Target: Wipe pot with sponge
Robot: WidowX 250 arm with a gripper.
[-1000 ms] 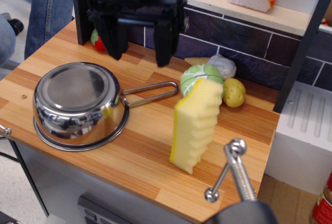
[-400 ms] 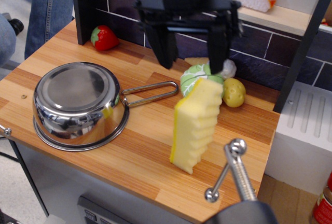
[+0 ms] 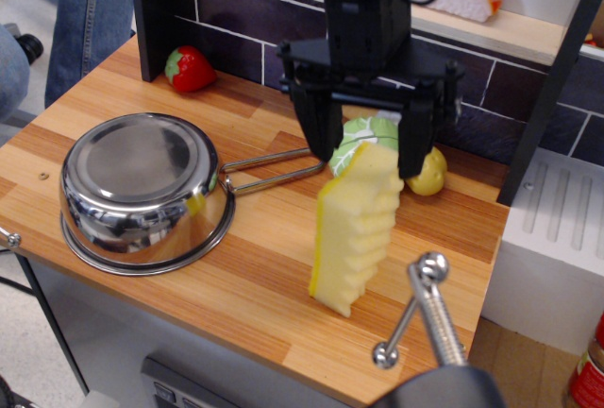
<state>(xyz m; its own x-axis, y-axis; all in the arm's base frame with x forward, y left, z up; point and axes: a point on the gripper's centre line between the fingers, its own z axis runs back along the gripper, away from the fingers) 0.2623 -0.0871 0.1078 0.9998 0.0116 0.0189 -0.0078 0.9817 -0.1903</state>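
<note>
Steel pot [image 3: 143,189] x1 inverted, sponge [image 3: 357,227] x1 upright w/ gripper [image 3: 370,155] fingers [image 3: 322,134] wide above it.

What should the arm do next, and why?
Probably drop straight down, then close. The gripper hangs open with its fingers on either side of the sponge's top edge, not yet gripping it. The sponge stands upright and the pot lies upside down to its left, unwiped.

My gripper [image 3: 370,150] is matte black throughout. A wide flat crossbar carries two thick, blocky jaws that taper slightly toward blunt tips. Above it, my wrist is a boxy black column. A thin black cable loops beside its upper right.
</note>
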